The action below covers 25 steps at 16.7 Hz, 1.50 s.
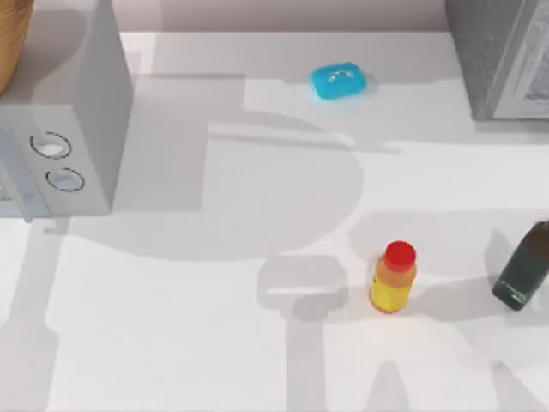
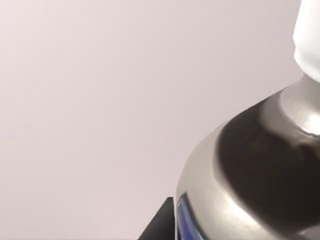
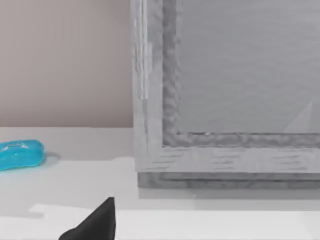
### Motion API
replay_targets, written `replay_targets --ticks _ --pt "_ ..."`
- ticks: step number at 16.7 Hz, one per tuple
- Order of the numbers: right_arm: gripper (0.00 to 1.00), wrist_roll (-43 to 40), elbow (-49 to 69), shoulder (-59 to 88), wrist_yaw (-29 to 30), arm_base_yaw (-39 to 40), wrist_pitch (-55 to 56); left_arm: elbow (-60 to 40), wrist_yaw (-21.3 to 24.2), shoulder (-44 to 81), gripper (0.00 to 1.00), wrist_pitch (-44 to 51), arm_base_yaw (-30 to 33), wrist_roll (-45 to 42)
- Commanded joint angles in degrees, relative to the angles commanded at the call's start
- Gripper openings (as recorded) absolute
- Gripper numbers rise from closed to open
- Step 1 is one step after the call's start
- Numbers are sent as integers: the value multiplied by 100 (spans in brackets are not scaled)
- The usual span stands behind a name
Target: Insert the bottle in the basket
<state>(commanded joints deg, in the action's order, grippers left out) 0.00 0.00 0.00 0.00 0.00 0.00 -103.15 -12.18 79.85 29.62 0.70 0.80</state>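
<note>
The bottle [image 2: 250, 165] looms close in the left wrist view. I see its rounded shoulder with dark liquid inside, a white cap [image 2: 309, 35] and a strip of blue label. My left gripper [image 2: 165, 222] is shut on the bottle, with one black fingertip against its side. The basket [image 1: 10, 39], tan-brown wicker, shows in part at the far left corner of the top view, above a grey appliance. A dark tip of my right gripper [image 3: 95, 225] hangs low over the table, facing a grey cabinet.
A grey appliance with two round knobs [image 1: 60, 129] stands at the left. A grey cabinet [image 1: 502, 56] fills the far right corner. On the table are a blue soap bar [image 1: 339, 80], a small yellow-orange bottle with a red cap [image 1: 393, 276] and a dark green bottle [image 1: 521, 266].
</note>
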Motion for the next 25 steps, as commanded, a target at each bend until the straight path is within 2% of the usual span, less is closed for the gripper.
replay_targets --ticks 2,8,17,22,25 --pt "100 0 0 0 0 0 0 -78 95 237 0 -158 -236 -27" --pt "100 0 0 0 0 0 0 -30 97 271 0 -181 -249 -39" --pt "100 0 0 0 0 0 0 644 267 604 0 -1303 -426 -58" --pt "100 0 0 0 0 0 0 745 304 672 0 -1418 -457 -53" --pt "100 0 0 0 0 0 0 745 304 672 23 -1418 -457 -53"
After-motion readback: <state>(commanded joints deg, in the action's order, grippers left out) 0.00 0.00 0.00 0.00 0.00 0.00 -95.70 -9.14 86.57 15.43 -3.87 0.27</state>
